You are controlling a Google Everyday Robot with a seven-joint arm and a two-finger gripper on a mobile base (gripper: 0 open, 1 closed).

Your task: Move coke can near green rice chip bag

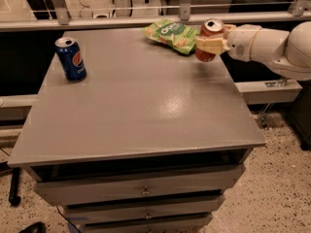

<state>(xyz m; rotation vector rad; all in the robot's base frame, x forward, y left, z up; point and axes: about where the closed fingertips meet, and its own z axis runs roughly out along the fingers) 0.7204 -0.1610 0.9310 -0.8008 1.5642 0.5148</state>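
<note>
Camera view: gripper (pixel 208 43), jaws pinching the coke can (pixel 212 28), hangs over the far right edge of the tabletop (pixel 146 96); green rice chip bag (pixel 172 33) lies just left of the jaws. Released here, the can may tip off.

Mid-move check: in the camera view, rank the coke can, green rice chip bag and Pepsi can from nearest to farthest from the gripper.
1. coke can: gripped in the gripper, at the far right.
2. green rice chip bag: just left of the gripper, at the far edge.
3. Pepsi can: upright, far across on the left side.
</note>
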